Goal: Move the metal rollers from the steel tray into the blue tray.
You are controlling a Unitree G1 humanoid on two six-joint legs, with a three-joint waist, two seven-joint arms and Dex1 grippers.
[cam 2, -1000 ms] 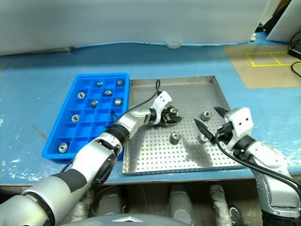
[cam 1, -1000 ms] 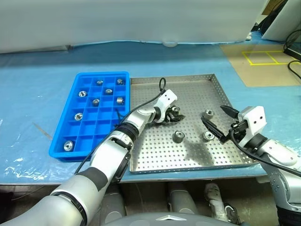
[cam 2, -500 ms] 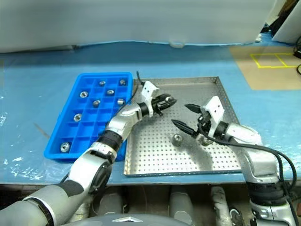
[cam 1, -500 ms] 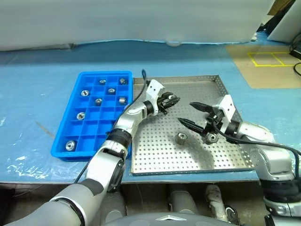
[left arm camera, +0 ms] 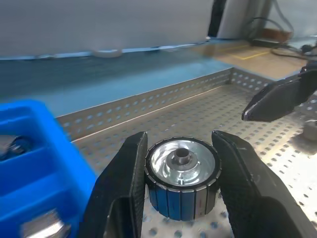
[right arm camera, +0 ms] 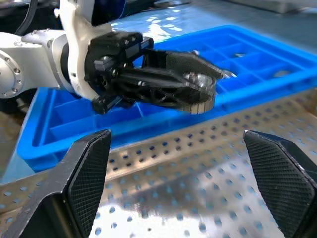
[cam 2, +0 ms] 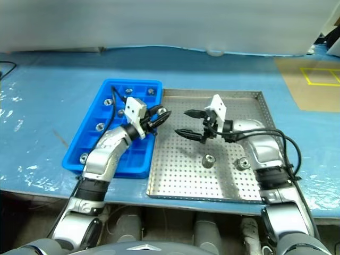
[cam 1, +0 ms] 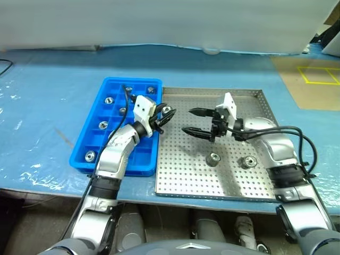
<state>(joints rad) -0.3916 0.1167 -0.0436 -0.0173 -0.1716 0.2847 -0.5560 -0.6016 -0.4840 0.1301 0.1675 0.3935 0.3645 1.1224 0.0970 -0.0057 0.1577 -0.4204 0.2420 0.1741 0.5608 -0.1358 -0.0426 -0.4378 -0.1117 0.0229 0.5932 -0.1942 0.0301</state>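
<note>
Steel roller (left arm camera: 182, 177) clamped in left claw (left arm camera: 181, 186) | right claw (cam 1: 193, 121) wide apart, empty

Blue tray (left arm camera: 34, 163) blurred, cut off at edge.

A blue sheet (cam 1: 48, 90) covers the table. A pale wall (cam 1: 159, 21) runs along the top. At upper right, brown board (cam 1: 313, 79) with yellow tape lines (cam 1: 319, 75).
</note>
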